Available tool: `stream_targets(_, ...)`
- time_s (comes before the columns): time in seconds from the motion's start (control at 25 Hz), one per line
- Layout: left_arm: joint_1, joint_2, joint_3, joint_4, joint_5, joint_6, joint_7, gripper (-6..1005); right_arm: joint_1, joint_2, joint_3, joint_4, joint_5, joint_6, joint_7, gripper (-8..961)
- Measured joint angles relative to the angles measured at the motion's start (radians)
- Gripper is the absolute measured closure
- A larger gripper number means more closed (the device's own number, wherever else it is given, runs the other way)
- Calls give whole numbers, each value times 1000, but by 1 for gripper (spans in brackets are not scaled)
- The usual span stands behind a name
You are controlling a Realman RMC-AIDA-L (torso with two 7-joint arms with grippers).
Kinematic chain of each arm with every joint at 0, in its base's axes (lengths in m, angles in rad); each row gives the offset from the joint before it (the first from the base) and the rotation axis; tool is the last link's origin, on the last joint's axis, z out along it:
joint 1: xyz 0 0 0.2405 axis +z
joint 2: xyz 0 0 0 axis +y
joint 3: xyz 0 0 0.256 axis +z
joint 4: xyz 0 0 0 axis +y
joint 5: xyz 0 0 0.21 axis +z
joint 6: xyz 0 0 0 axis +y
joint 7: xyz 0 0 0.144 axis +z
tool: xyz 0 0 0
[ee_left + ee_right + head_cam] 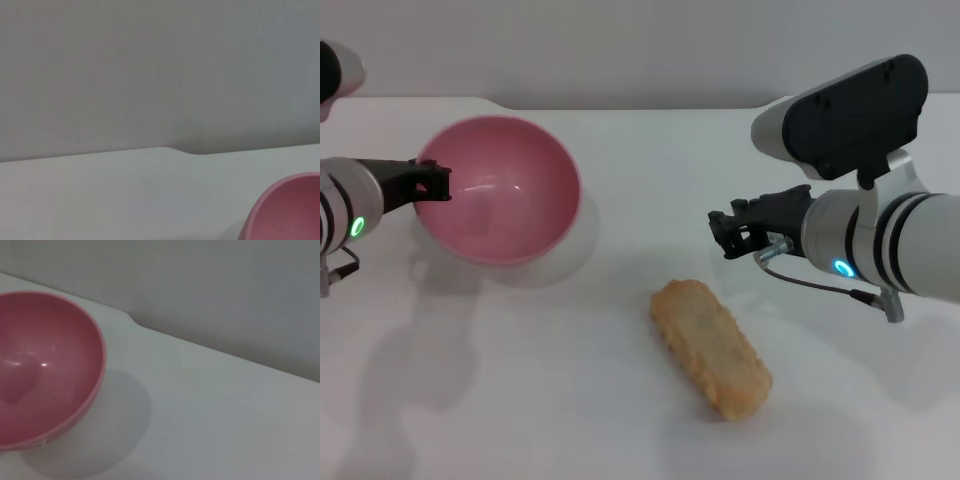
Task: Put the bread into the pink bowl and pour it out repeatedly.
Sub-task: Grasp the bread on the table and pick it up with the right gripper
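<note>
Clearly, the head view is giving the fullest account: the left gripper [438, 182] is clamping its fingers on the near-left rim of the pink bowl [505, 195], which is tilting with its open mouth facing toward the right and toward the camera, empty inside. The bread [710, 347] is lying flat on the white table [570, 400], well apart from the bowl, toward the right and nearer the robot, its long axis running diagonally. The right gripper [728, 232] is hanging above the table just beyond the loaf's far end, touching nothing; whether its dark fingers are apart or together I cannot tell from this angle. The left wrist view is showing only a slice of the bowl's pink edge [285, 210] against the table [125, 190] and the grey wall [150, 65], with no bread and no fingers in it. The right wrist view is catching the bowl's hollow [45, 365] and its shadow on the table [210, 415], but the loaf is not appearing there either.
</note>
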Motion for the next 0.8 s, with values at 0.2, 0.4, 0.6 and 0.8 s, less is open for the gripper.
stream_targets(0.2, -7, 0, -3, -11, 0, 7, 2, 951, 0, 0, 12, -1, 2, 20, 14, 579)
stream_targets(0.4, -18, 0, -6, -20, 0, 9, 2, 951, 7, 2, -30, 4, 3, 28, 26, 434)
stream_targets(0.6, -30, -1, -9, -29, -1, 8, 2, 951, 19, 4, -71, 13, 10, 23, 59, 331)
stream_targets(0.8, -35, -2, -9, -34, -3, 8, 2, 950, 27, 5, -95, 43, 33, 14, 79, 252)
